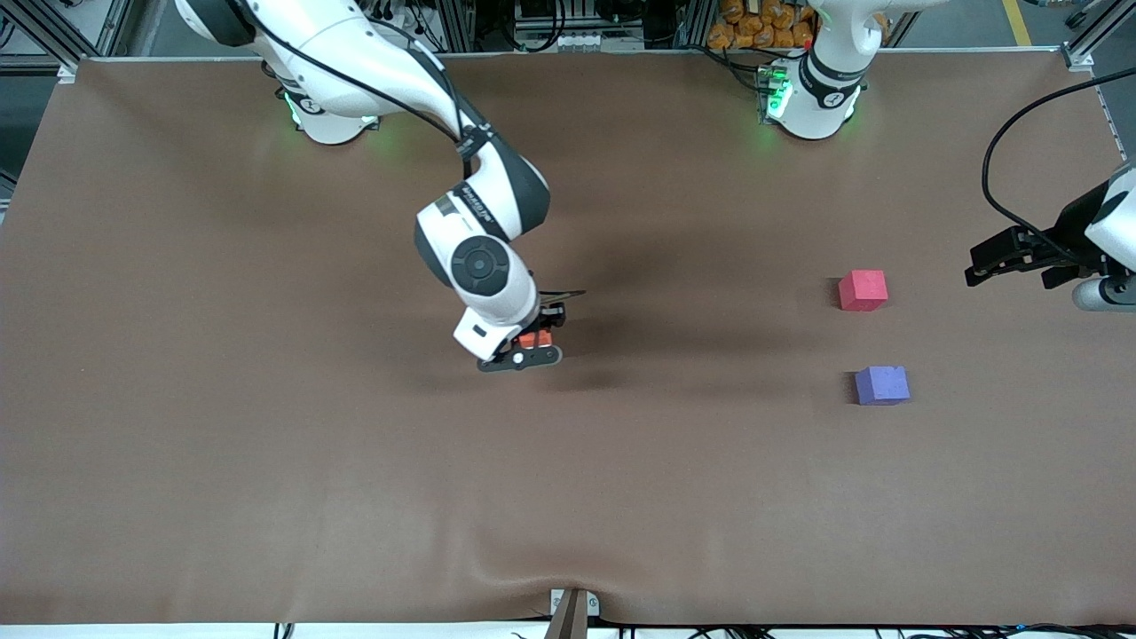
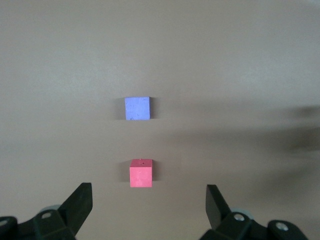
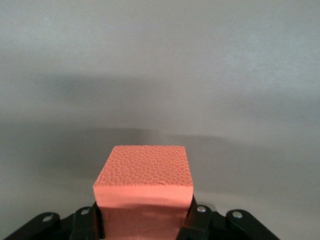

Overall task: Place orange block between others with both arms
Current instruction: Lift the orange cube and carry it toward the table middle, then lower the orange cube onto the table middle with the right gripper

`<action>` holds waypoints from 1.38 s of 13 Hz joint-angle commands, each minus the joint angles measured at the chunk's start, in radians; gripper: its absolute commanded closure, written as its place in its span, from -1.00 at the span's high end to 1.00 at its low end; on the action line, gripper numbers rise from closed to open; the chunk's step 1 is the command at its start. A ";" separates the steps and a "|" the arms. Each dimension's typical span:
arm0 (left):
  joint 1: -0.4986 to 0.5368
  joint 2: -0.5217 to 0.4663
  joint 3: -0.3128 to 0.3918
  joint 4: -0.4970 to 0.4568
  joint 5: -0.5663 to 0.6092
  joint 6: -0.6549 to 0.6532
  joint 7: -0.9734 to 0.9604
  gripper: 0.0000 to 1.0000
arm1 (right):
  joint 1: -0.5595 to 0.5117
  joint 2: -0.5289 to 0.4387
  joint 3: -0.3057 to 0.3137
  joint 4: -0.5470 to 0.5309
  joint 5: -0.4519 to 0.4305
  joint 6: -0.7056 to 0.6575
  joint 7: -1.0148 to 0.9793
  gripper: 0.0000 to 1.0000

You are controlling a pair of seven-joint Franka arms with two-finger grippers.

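Observation:
My right gripper (image 1: 536, 341) is shut on the orange block (image 1: 535, 340) over the middle of the table; in the right wrist view the orange block (image 3: 143, 192) fills the space between the black fingers. The pinkish-red cube (image 1: 863, 290) and the purple cube (image 1: 881, 385) sit apart toward the left arm's end, the purple one nearer the front camera. My left gripper (image 1: 981, 266) hangs open beside the pinkish-red cube, at the table's edge. In the left wrist view the pinkish-red cube (image 2: 141, 173) and purple cube (image 2: 137, 108) lie ahead of the gripper (image 2: 149, 207).
The brown cloth (image 1: 266, 444) covers the whole table, with a small ripple at its front edge. A gap of bare cloth separates the two cubes. Both arm bases (image 1: 803, 98) stand at the back edge.

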 commanded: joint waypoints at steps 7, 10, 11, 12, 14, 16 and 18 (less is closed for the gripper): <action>0.005 0.010 -0.001 0.013 -0.024 -0.015 0.014 1.00 | 0.112 0.160 -0.012 0.179 0.010 0.022 0.183 -1.00; 0.005 0.013 -0.001 0.013 -0.024 -0.015 0.016 1.00 | 0.121 0.174 -0.012 0.177 0.010 0.036 0.186 -1.00; 0.005 0.016 -0.001 0.013 -0.024 -0.015 0.016 1.00 | 0.127 0.180 -0.010 0.176 0.010 0.041 0.191 -1.00; 0.005 0.018 -0.001 0.013 -0.024 -0.015 0.016 1.00 | 0.134 0.188 -0.012 0.177 0.010 0.041 0.199 -1.00; 0.005 0.018 -0.001 0.013 -0.024 -0.015 0.016 1.00 | 0.136 0.194 -0.012 0.177 0.010 0.042 0.200 -1.00; 0.005 0.018 -0.001 0.015 -0.024 -0.015 0.016 1.00 | 0.136 0.203 -0.012 0.176 0.009 0.041 0.200 -1.00; 0.006 0.018 -0.001 0.013 -0.024 -0.015 0.016 1.00 | 0.136 0.215 -0.012 0.176 0.009 0.042 0.200 -0.99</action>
